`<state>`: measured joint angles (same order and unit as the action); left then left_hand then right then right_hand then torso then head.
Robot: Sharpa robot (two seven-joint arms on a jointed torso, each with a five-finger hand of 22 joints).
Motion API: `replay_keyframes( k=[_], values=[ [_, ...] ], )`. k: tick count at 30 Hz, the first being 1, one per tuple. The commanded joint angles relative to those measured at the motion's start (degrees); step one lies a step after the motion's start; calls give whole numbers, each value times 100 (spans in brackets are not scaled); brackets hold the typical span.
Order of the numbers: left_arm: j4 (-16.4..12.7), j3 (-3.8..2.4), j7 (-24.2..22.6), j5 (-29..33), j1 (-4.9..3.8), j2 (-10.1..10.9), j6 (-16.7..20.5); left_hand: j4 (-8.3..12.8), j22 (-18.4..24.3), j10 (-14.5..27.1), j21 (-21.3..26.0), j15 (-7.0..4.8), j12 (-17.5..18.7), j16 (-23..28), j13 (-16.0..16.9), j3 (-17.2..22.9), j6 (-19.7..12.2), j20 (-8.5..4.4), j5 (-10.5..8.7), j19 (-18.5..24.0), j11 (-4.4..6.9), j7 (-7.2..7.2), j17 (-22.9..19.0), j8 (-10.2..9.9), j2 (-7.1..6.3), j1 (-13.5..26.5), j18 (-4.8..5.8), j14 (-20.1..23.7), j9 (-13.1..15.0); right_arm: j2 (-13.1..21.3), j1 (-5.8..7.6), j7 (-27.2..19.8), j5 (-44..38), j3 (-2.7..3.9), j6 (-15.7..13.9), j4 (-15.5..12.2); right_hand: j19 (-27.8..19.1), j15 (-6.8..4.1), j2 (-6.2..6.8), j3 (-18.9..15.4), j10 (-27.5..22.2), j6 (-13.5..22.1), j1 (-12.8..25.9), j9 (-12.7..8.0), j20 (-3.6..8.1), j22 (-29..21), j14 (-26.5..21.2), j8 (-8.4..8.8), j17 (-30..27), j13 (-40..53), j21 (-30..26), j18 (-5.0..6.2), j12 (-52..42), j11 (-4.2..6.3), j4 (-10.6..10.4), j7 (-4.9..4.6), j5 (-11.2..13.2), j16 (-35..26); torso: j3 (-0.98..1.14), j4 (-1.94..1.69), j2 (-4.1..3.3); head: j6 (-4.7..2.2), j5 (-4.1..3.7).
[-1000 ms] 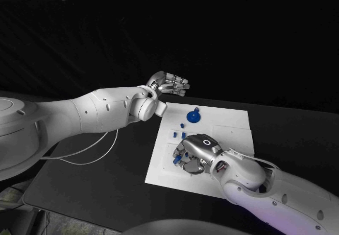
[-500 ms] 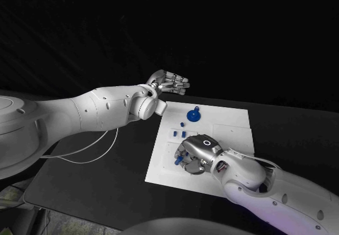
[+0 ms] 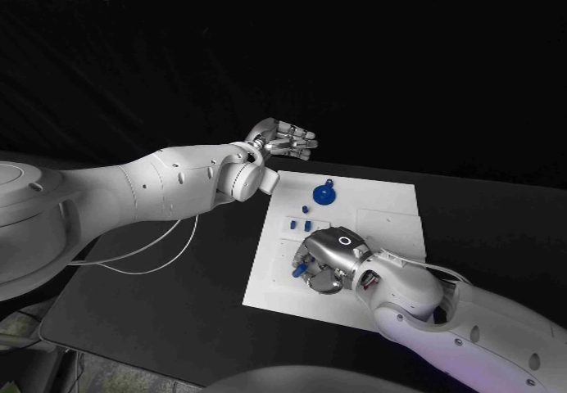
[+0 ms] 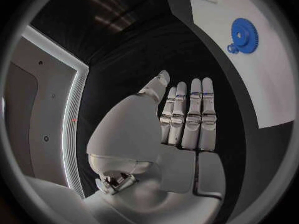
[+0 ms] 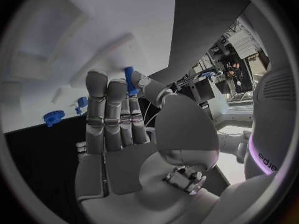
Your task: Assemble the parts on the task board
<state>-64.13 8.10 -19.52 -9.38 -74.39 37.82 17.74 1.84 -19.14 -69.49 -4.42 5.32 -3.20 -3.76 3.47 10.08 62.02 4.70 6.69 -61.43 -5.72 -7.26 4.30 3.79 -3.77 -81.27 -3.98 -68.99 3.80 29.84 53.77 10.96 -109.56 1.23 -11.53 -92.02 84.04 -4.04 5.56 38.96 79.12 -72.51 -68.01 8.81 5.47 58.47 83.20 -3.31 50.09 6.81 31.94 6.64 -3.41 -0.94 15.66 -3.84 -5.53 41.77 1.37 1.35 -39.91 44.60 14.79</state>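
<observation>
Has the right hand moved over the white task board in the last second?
Barely. The right hand keeps its place near the small blue pegs on the white task board, pinching a small blue part; only a slight shift shows.

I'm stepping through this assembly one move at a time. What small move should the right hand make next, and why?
Probably lower slightly and let go: the right hand pinches a small blue part low over the task board, and the part is ready to be set down.

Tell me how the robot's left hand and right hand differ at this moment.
The left hand hangs beyond the far edge of the white task board, holding nothing, its fingers straight and side by side. The right hand is low over the board, pinching a small blue part. Both are silver, on white arms.
</observation>
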Motion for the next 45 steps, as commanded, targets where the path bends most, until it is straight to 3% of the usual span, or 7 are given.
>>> replay_keyframes(
  k=[1, 13, 15, 22, 39, 42, 45],
  values=[
    [-4, -4, -47, 28, -2, -11, -83, -29, -6, 27, -24, 20, -14, 23, -8, 3, 1, -26, 15, 8, 6, 1, -9, -18, 52, 10, 53, -8, -7, -21, -10, 113, -216, -17, 258, 27, 214, -39, -46, -4, 122, -39, -6, 35, 25, 4, -6, -38, 0, -1, -49, 98, -20, 66, 5, -14, 28, -27, 0, -2, -2, 25, 2],
    [10, -4, -46, 28, -2, -23, -111, -63, 9, 30, -14, 23, -13, 23, -8, -14, 0, -21, -8, 7, 5, 3, -8, -18, 61, 33, 53, -5, -7, -124, -10, 263, -298, -43, 269, 70, 209, -19, 3, -134, 19, 55, 47, -1, 13, -9, -9, -31, -21, -51, -116, 89, -11, 49, -78, -35, -5, -42, -1, -1, -1, 40, -1],
    [11, -4, -44, 28, -2, -22, -123, -71, 14, 30, -11, 23, -13, 23, -8, -18, 18, -20, -25, 6, 7, 11, -7, -15, 69, 34, 54, -4, -5, -142, -10, 290, -274, -55, 273, 82, 217, -4, 75, -545, -65, 136, 178, -30, -5, -21, 9, -31, -21, -119, -133, 88, -13, 40, -248, -1, 261, -28, -1, -1, -1, 53, -3],
    [16, -4, -32, 28, -2, -24, -152, -77, 17, 32, -10, 23, -14, 23, -8, -23, 14, -19, -35, 6, 5, 10, -7, -19, 70, 40, 55, -4, -7, -168, -9, 321, -234, -87, 262, 101, 226, 14, 88, -1237, -115, 232, 74, -239, -13, -71, 16, -29, -19, -307, -196, 95, -9, 3, -396, -11, 276, -44, 0, 0, -1, 65, -6],
    [23, -4, -19, 28, -2, -18, -166, -77, 17, 32, -10, 23, -14, 23, -8, -23, 14, -19, -35, 6, 5, 10, -7, -19, 70, 40, 55, -4, -7, -144, -9, 314, -92, -106, -23, 101, 231, 66, 272, -1471, -194, 840, 150, -504, -68, -133, 22, -19, -47, -294, -211, 190, -10, -66, -414, -164, 263, -38, 2, -1, -1, 80, -5],
    [24, -4, -15, 28, -2, -17, -170, -77, 17, 32, -10, 23, -14, 23, -8, -23, 14, -19, -35, 6, 5, 10, -7, -19, 70, 40, 55, -4, -7, -130, -9, 319, -60, -106, -156, 91, 230, 84, 378, -1639, -317, 1063, 217, -512, -81, -148, 24, -16, -52, -295, -220, 214, -9, -94, -448, -153, 267, -36, 1, 1, 0, 74, -18],
    [25, -4, -11, 28, -2, -14, -173, -94, 49, 37, -1, 26, -13, 23, -8, -56, 3, -17, -46, -1, 3, 7, -6, -19, 70, 27, 57, 0, -7, -111, -9, 333, -31, -106, -336, 63, 232, 91, 471, -2019, -469, 1473, 197, -512, -90, -170, 31, -18, -57, -293, -232, 255, -20, -106, -535, -26, 273, -33, 2, 5, 4, 61, -29]
  ],
)
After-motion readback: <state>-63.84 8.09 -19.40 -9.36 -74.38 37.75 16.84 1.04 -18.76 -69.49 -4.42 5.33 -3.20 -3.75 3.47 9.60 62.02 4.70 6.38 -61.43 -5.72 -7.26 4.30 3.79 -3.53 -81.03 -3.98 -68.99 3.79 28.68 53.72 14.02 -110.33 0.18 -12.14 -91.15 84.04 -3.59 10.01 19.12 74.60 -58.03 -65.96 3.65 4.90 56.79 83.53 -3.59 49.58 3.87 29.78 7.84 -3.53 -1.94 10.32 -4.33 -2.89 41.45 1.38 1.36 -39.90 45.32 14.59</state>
